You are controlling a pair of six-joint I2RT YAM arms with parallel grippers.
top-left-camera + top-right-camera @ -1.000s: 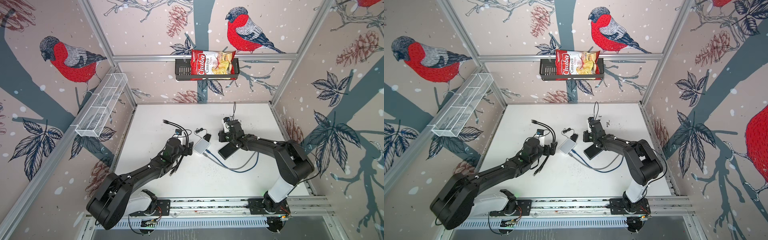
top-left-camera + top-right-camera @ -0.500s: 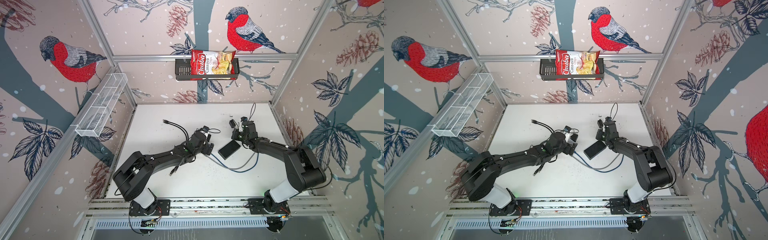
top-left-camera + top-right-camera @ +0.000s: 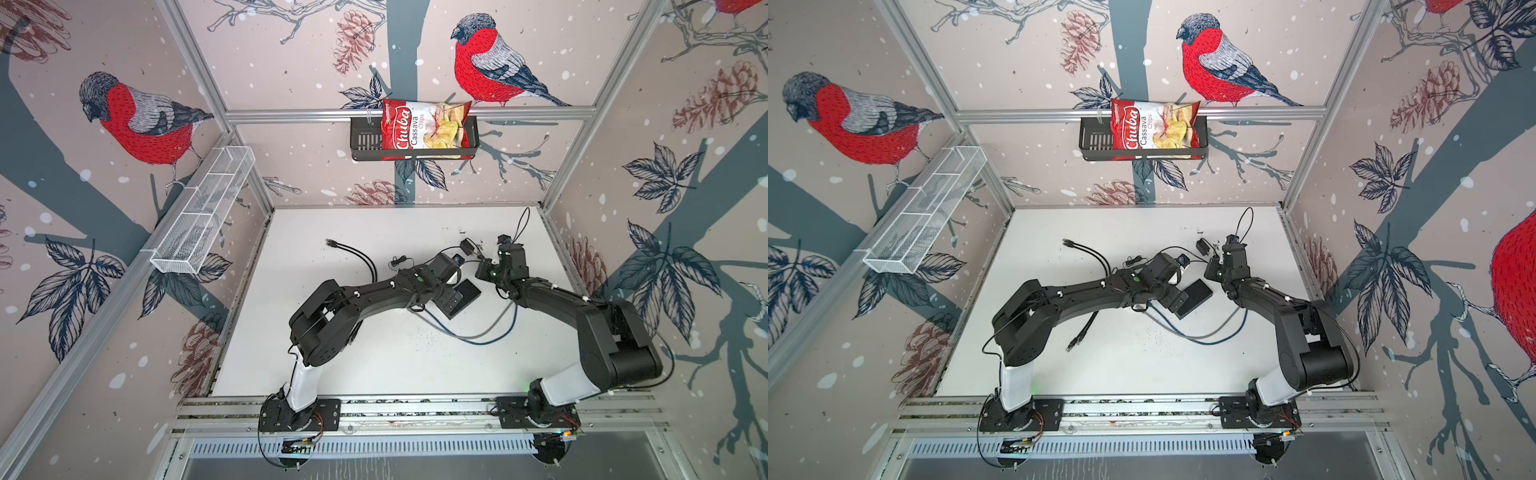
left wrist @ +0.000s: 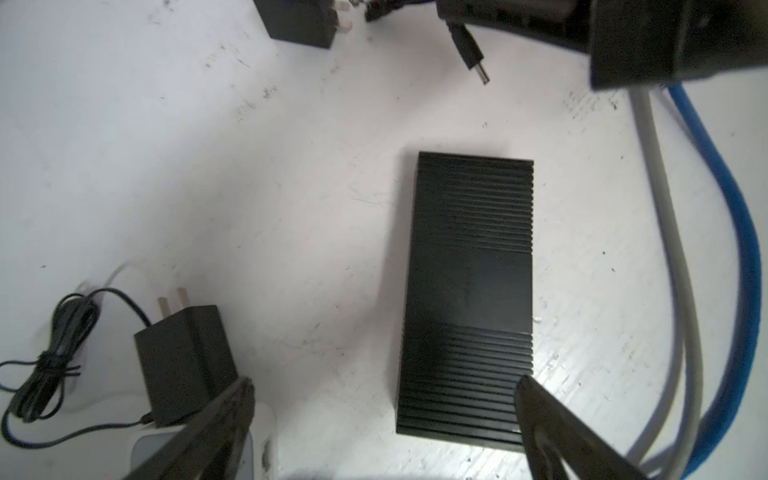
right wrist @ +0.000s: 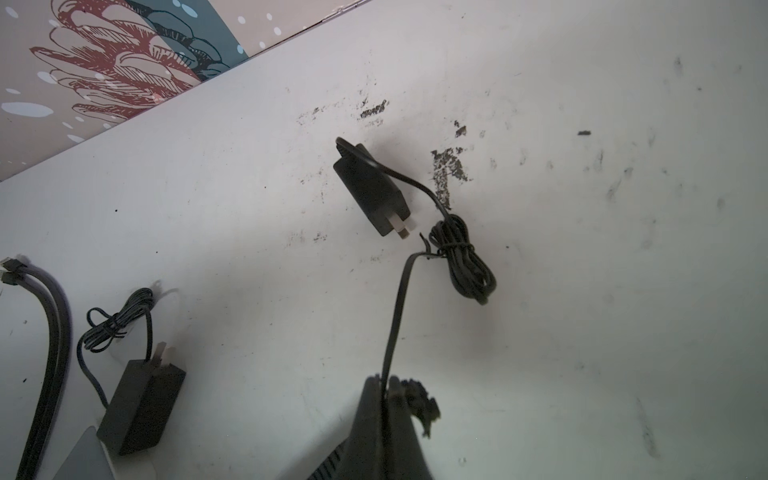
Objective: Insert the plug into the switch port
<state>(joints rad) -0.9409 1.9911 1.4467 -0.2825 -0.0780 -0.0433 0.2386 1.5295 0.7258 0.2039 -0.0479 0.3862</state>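
Barrel plug (image 4: 475,66) dangles from the right gripper (image 5: 388,384), whose jaws are clenched on its thin black cord (image 5: 395,316), just off the short end of the black ribbed switch (image 4: 465,299) and not touching it. That switch lies flat on the white table (image 3: 332,353), and the left gripper (image 4: 384,415) hovers over its other end with jaws spread wide and holding nothing.

White table (image 3: 395,365) bears a switch (image 4: 467,291), two adapters (image 5: 370,187), loose cables (image 4: 739,249).
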